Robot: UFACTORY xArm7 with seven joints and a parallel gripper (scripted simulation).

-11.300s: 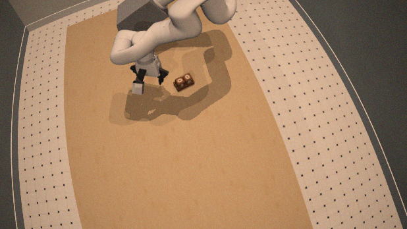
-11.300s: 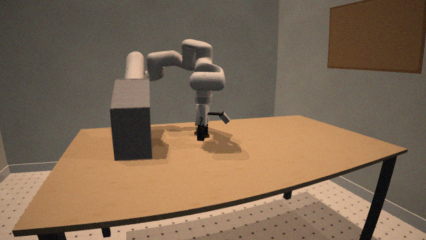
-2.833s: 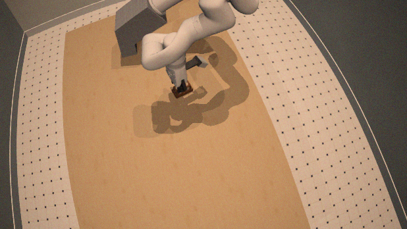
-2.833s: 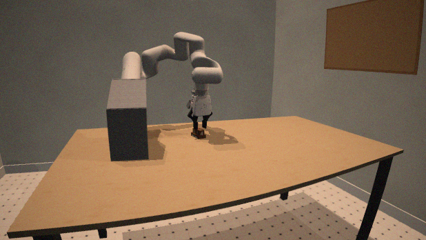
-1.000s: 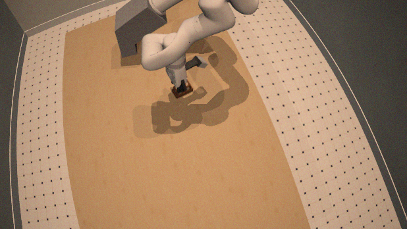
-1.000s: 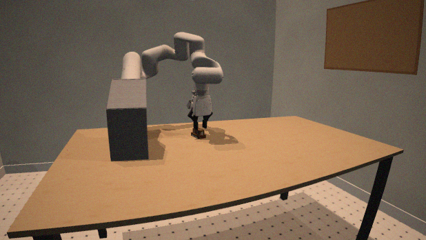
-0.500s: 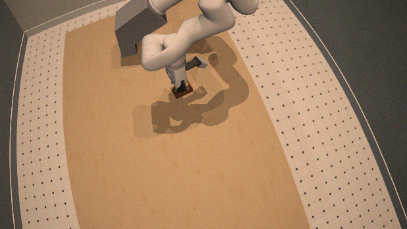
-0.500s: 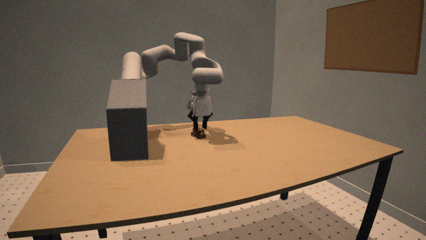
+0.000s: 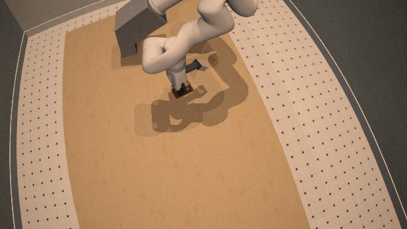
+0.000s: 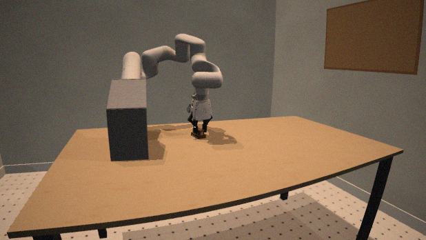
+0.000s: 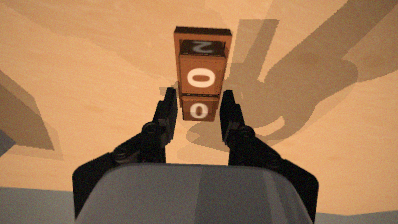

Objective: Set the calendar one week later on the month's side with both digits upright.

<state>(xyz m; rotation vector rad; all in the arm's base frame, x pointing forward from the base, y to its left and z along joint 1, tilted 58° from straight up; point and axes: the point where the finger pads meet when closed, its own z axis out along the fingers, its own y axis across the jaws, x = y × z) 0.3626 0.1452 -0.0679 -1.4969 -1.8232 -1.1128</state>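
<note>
The small brown calendar tray stands on the table below my wrist, also in the exterior view (image 10: 198, 135). In the wrist view a dark face with a white 2 (image 11: 201, 47) shows at the tray's far end. In front of it is a brown cube with a white 0 (image 11: 200, 78) on its upper face and another 0 (image 11: 199, 111) on its near face. My gripper (image 11: 199, 99) is half open and low, one finger on each side of this near cube, with only thin gaps. I can tell where one cube ends and the other begins.
A tall dark grey box (image 10: 127, 118) stands on the table left of the tray, at the arm's base (image 9: 136, 26). A cork board (image 10: 373, 36) hangs on the right wall.
</note>
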